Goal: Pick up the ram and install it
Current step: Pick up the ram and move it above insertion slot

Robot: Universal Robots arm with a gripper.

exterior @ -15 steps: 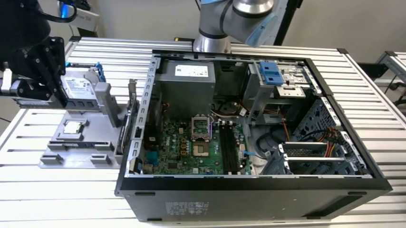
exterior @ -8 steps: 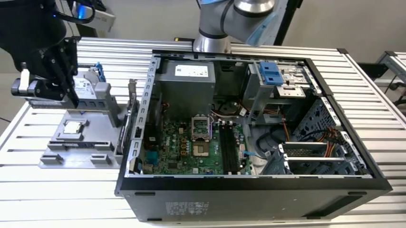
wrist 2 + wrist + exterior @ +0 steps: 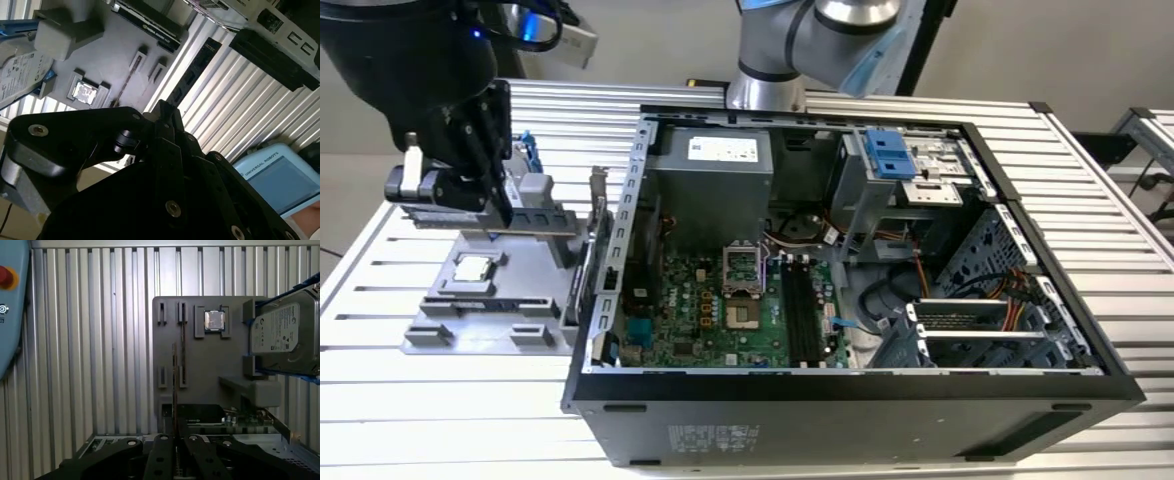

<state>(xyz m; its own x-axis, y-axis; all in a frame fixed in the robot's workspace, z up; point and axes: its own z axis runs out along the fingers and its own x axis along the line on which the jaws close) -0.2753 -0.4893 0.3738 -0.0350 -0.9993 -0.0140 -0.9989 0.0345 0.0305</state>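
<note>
The ram [image 3: 174, 385] shows edge-on in the first wrist view as a thin stick running out from between my fingers [image 3: 162, 442]. It hangs over the grey fixture [image 3: 210, 360], slightly to one side of the fixture's narrow groove [image 3: 182, 342]. My gripper [image 3: 176, 432] is shut on the ram. In the exterior view my gripper [image 3: 460, 205] hovers above the grey fixture [image 3: 454, 330], at that view's left, beside the open computer case [image 3: 854, 390]. The long black motherboard slots [image 3: 797, 305] lie inside the case, well apart from the gripper.
The fixture also holds a small square processor chip [image 3: 214, 320] and a silver hard drive [image 3: 282, 335] in a blue frame. A light-blue pendant [image 3: 10, 315] lies on the ribbed metal table [image 3: 1067, 200]. Inside the case are a power supply [image 3: 714, 175] and cables.
</note>
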